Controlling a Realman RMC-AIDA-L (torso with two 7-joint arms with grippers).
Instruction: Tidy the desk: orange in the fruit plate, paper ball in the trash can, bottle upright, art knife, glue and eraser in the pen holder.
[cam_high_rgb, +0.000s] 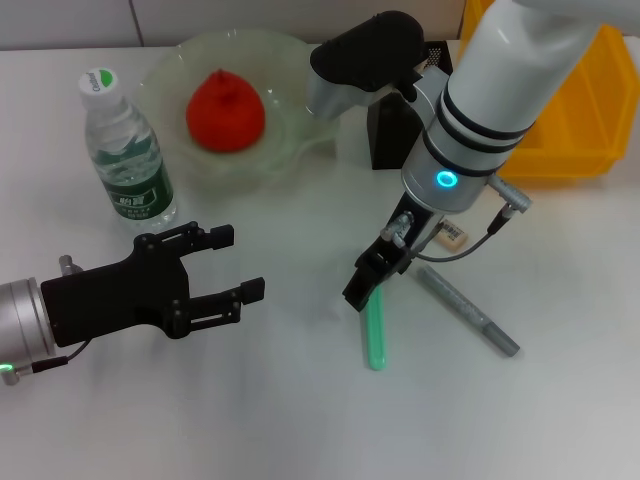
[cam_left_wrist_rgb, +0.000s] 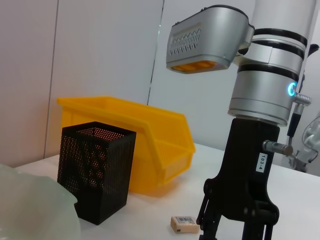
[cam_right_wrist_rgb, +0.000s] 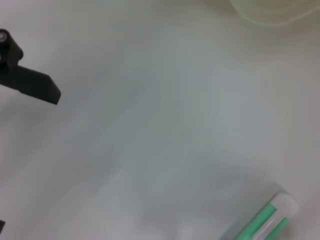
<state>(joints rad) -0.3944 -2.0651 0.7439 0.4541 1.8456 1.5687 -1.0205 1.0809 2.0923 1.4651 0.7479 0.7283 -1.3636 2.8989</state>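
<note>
Nearest us the left gripper (cam_high_rgb: 245, 262) hung wide open and idle, while we judged the right gripper (cam_high_rgb: 366, 287), its spread unclear, due to clamp the green knife (cam_high_rgb: 375, 328) for the pen holder (cam_high_rgb: 393, 128).

Tabletop (cam_high_rgb: 300, 420): white, smooth, evenly lit. Wall (cam_left_wrist_rgb: 100, 50): pale grey panels with vertical seams, directly behind the tabletop's far edge.

A yellow storage bin (cam_high_rgb: 570, 110) sits at the far right of the white desk (cam_high_rgb: 280, 400), its open top facing up. In the left wrist view the same bin (cam_left_wrist_rgb: 145, 142) stands against a pale wall (cam_left_wrist_rgb: 100, 50) made of flat panels (thin vertical seams run between them). The bin's front lip slopes down toward the desk (cam_left_wrist_rgb: 150, 210), whose surface is plain white.
</note>
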